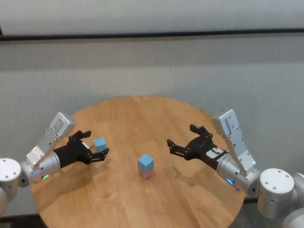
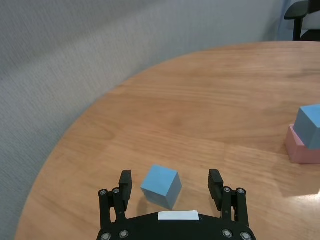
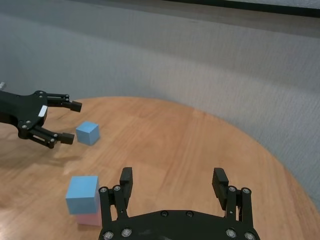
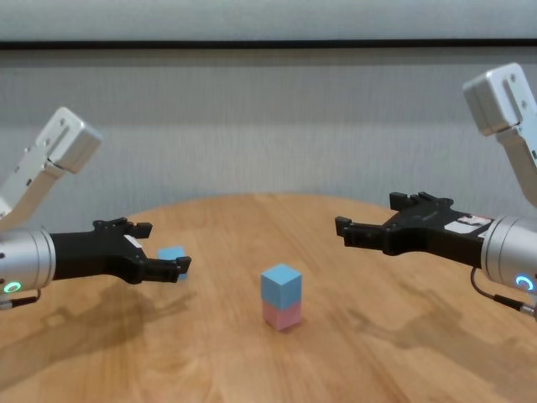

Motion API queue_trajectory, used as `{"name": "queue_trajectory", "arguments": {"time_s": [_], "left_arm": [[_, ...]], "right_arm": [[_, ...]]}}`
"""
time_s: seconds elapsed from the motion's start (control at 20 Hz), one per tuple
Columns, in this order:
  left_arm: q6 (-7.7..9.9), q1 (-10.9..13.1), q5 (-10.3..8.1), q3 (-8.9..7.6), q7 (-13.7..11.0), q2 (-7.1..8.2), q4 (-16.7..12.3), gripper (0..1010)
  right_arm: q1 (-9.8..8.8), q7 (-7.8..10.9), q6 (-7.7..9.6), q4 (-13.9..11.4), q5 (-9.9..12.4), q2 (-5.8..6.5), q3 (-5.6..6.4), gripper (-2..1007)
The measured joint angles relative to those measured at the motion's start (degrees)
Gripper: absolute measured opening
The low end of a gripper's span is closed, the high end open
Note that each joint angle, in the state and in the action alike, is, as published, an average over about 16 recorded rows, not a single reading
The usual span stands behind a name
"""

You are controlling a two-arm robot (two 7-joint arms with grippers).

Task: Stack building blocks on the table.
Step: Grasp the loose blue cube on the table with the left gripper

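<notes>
Blocks are seen in two places on the table (image 1: 142, 114). Near the middle, a blue block (image 1: 146, 162) is stacked squarely on a pink block (image 1: 147, 174), so that a short upright column is formed, its long axis vertical. The two are aligned edge to edge, with one corner turned toward the robot. A loose blue block (image 1: 99, 143) is set flat on the wood to the left, well apart from the stack, and is turned slightly askew in the left wrist view (image 2: 161, 186).

All three are plain matte cubes with sharp edges. The round tabletop is made of light honey wood with visible grain.

The left gripper (image 1: 96, 146) is held low over the table with its black fingers spread wide; the loose block is seen between them, untouched on either side. The right gripper (image 1: 182, 138) is held above the table to the right of the stack, apart from it, its fingers likewise spread and nothing gripped.
</notes>
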Motion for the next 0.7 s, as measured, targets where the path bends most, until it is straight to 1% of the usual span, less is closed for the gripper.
{"name": "queue_trajectory", "arguments": {"time_s": [0.2,0.4,0.6,0.7], "left_arm": [[-2.66,-2.65,0.18,-0.06,-0.39,-1.21,5.64,1003],[-4.65,-4.67,0.25,-0.05,-0.63,-2.06,9.87,1002],[-6.04,-6.08,0.27,0.06,-0.75,-2.65,12.81,1003],[-6.19,-6.22,0.26,0.10,-0.74,-2.71,13.07,1002]], "right_arm": [[0.02,-0.06,0.13,0.03,-0.08,0.12,0.02,1005],[0.04,-0.06,0.17,0.05,-0.14,0.15,-0.01,1005],[0.04,-0.05,0.13,0.05,-0.14,0.14,-0.01,1005],[0.04,-0.04,0.11,0.05,-0.14,0.13,-0.02,1005]]}}
